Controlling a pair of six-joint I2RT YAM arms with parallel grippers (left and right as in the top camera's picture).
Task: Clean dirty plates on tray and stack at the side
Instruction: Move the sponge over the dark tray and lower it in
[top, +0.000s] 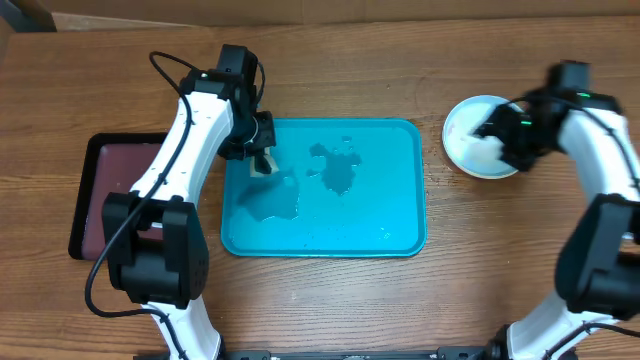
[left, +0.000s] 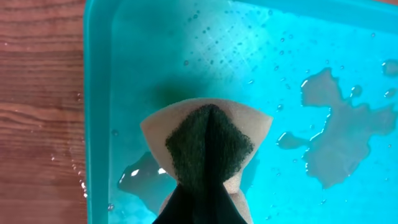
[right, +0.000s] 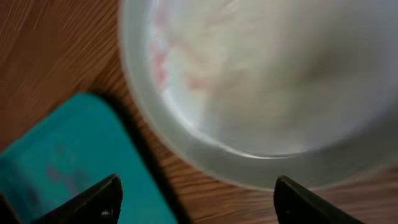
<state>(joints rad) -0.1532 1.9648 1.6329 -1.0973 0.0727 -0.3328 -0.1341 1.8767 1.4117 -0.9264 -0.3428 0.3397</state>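
Observation:
The turquoise tray (top: 400, 140) lies mid-table, wet with puddles and with no plates on it. My left gripper (top: 262, 158) hangs over its left end, shut on a beige sponge (left: 208, 146) with a dark green scouring face. The tray's rim (left: 99, 93) runs down the left of the left wrist view. On the wood right of the tray sits a round white plate (top: 468, 140). My right gripper (top: 500, 135) is above it, open. The blurred plate (right: 267, 81) shows faint pink smears, and nothing lies between the fingertips (right: 102, 196).
A dark maroon tray (top: 100, 190) lies on the table left of the left arm. The turquoise tray's corner (right: 56, 162) shows just left of the plate. Bare wood surrounds both trays.

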